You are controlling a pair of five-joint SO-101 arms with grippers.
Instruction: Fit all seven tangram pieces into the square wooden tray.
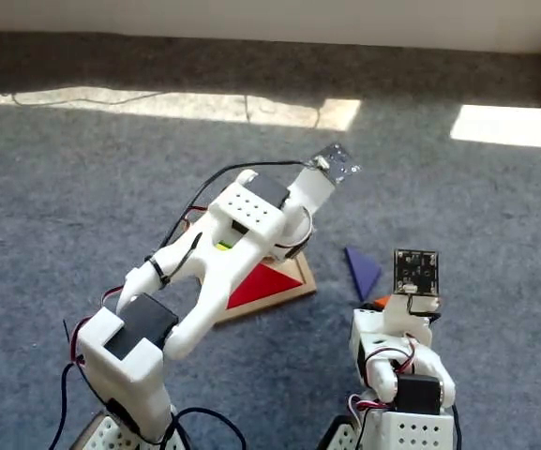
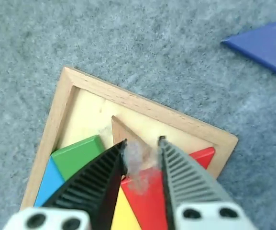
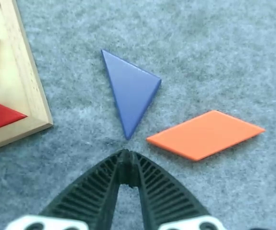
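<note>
- The left gripper is over the tray, its fingers opening around a brown triangle whose tip points into the bare wood floor.
- Already lying in the tray are a green piece, a light blue piece, a yellow piece and a red piece.
- The right gripper is closed on nothing, parked over the carpet.
- In the high view a dark blue triangle lies at 3 o'clock of the tray, with an orange parallelogram at its 5 o'clock, close beside it.
- Risk: the brown triangle sits close to the red piece, so it may ride up on that edge and rest tilted.
- Risk: turned the wrong way, it would spoil the gap needed for the two loose pieces.
- Risk: the fingertips could nudge the seated pieces.
</note>
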